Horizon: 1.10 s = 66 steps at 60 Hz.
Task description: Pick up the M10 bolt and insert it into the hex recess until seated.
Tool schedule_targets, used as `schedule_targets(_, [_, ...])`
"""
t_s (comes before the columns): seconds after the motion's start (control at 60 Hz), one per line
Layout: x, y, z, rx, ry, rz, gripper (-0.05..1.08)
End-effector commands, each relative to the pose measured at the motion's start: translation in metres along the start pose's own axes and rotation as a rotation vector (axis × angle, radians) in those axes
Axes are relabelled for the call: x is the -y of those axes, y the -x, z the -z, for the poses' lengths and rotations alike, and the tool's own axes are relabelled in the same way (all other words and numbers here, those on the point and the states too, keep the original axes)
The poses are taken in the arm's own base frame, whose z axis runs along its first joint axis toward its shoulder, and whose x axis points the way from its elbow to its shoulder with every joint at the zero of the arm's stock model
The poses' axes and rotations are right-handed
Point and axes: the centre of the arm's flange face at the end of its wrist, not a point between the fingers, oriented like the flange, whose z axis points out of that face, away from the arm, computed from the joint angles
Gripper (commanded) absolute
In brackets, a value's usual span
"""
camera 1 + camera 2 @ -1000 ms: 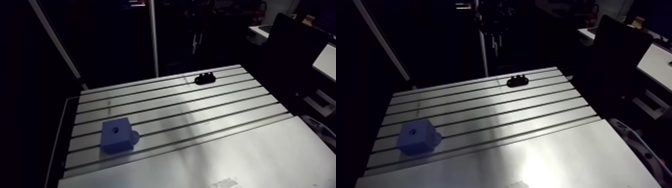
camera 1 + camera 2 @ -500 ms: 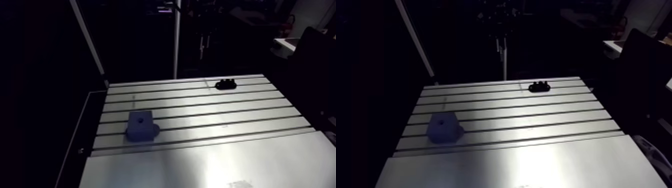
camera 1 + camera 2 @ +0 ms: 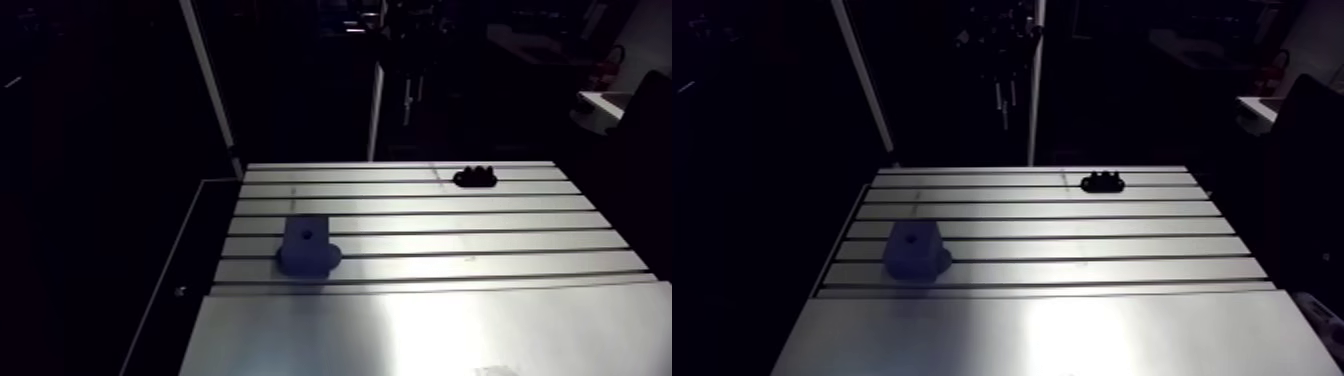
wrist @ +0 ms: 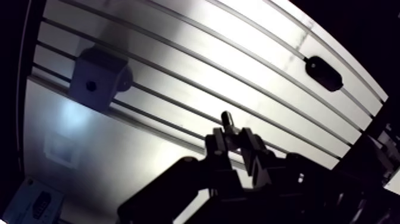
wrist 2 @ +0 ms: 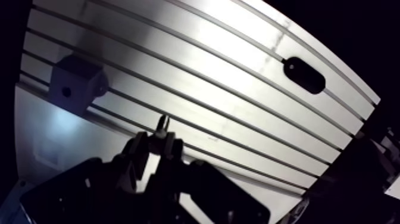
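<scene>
Wrist view: gripper clenched on a bolt above the table. Blue block sits near its left edge, black part at the far edge.

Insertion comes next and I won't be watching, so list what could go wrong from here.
1. Only a short tip of the bolt shows beyond the gripper. If it sits crooked in the grip, it may jam at the edge of the hole instead of seating.
2. The blue block stands off to one side of the gripper, and nothing visible clamps it to the table. A slightly off approach may shove it aside.
</scene>
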Motion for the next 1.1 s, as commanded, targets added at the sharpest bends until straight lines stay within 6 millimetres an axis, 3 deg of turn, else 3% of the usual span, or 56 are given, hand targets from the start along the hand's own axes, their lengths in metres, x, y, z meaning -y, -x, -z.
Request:
schedule_targets(0.017, [0.016, 0.001, 0.005, -0.008, 0.000, 0.039, 0.94])
schedule_targets(0.117, [0.042, 0.001, 0.011, -0.014, 0.007, 0.076, 0.95])
schedule_targets(0.283, [0.062, 0.004, 0.015, -0.020, 0.011, 0.100, 0.95])
schedule_targets(0.55, [0.091, 0.015, 0.003, -0.006, -0.022, 0.084, 0.97])
schedule_targets(0.667, [0.115, 0.015, -0.002, 0.003, -0.022, 0.104, 0.97])
schedule_targets(1.1, [0.144, 0.018, -0.018, 0.021, -0.032, 0.170, 0.99])
